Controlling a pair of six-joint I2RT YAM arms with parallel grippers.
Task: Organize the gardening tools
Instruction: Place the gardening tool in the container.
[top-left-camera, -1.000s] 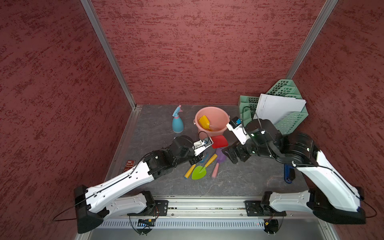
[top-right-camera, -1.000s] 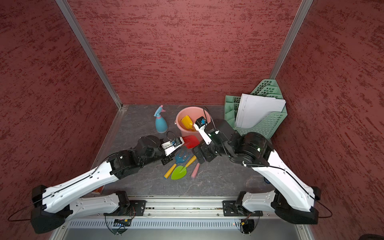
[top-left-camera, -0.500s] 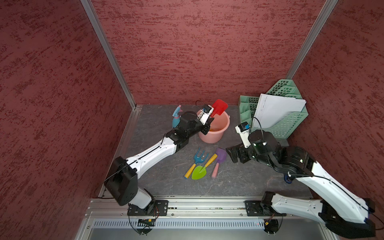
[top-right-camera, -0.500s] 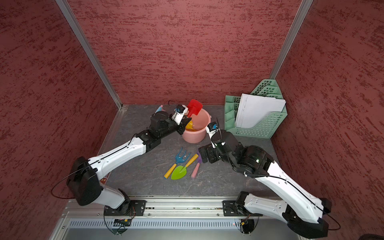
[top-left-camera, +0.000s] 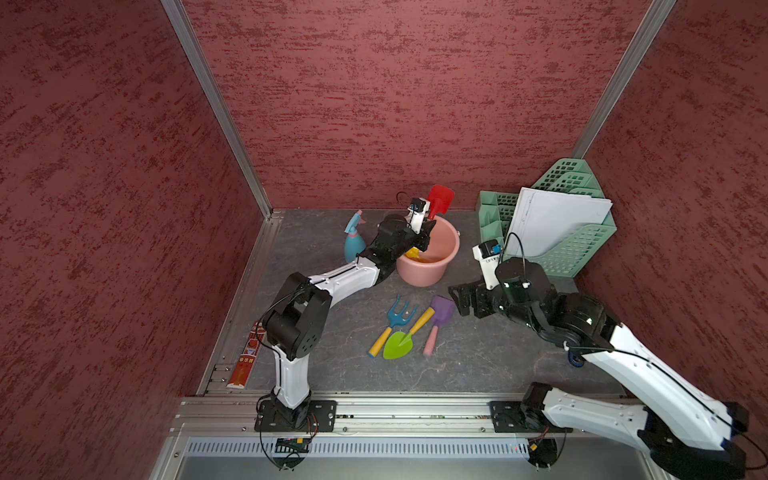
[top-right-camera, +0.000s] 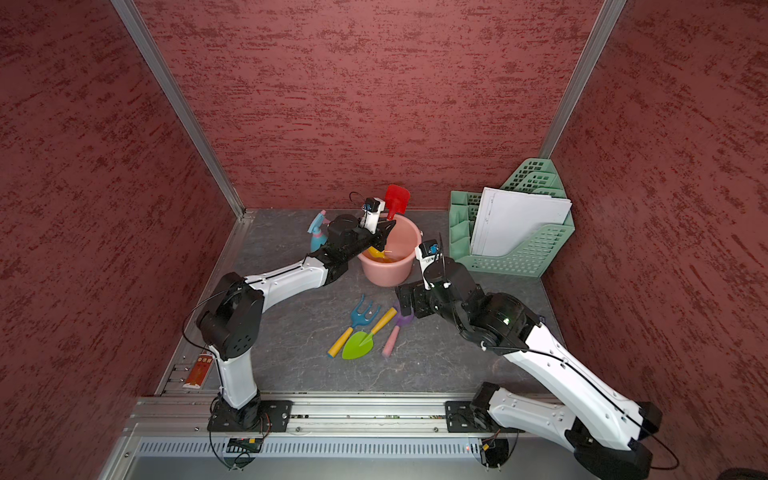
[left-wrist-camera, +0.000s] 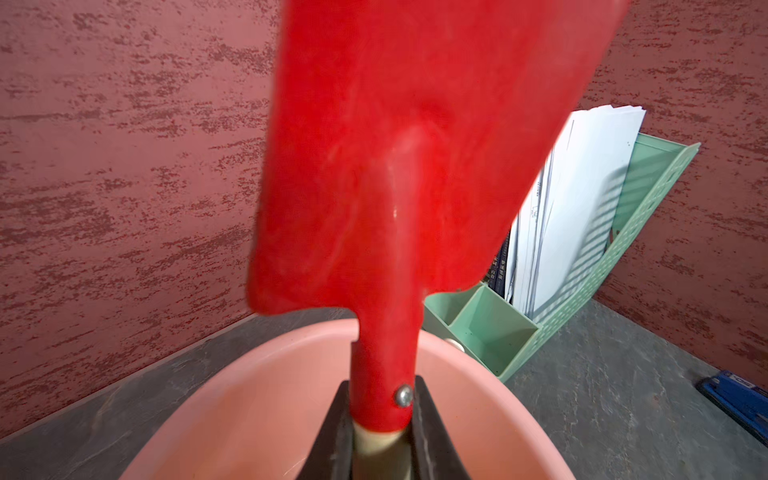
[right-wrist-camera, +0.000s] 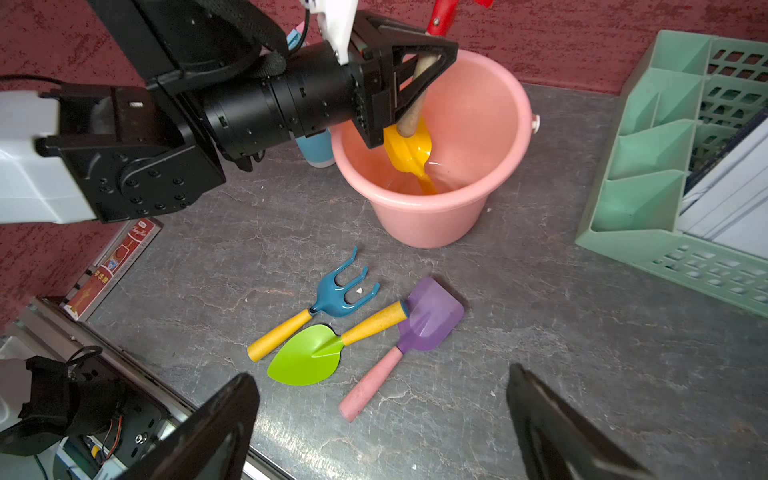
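At the front, the right gripper (right-wrist-camera: 380, 372) hangs high over the grey table (right-wrist-camera: 582, 353). Its two black fingers are spread wide and hold nothing. Just past it, three tools lie flat and close together: the green trowel (right-wrist-camera: 303, 357), the blue fork (right-wrist-camera: 340, 297) and the purple spade (right-wrist-camera: 432, 316). The green trowel's yellow handle touches the purple blade.

A bit farther back stands the pink bucket (right-wrist-camera: 428, 224). The right wrist view looks down into it and shows the yellow scoop (right-wrist-camera: 409, 147) inside. The left wrist view does not show the scoop at all. Its upper middle is filled by the blade of the red trowel (left-wrist-camera: 415, 145), seen from very close.

The left gripper (right-wrist-camera: 419, 70) is over the bucket, closed tight on the red trowel's wooden handle. The blade points up and the handle end reaches down to the scoop.

Behind the left arm, both top views show the spray bottle (top-left-camera: 353, 245) standing on the table beside the bucket. The right wrist view shows only its blue bottom and part of its spray head.

Far back by the wall sits the green rack (top-left-camera: 582, 253) with white papers (top-left-camera: 557, 224) in it.
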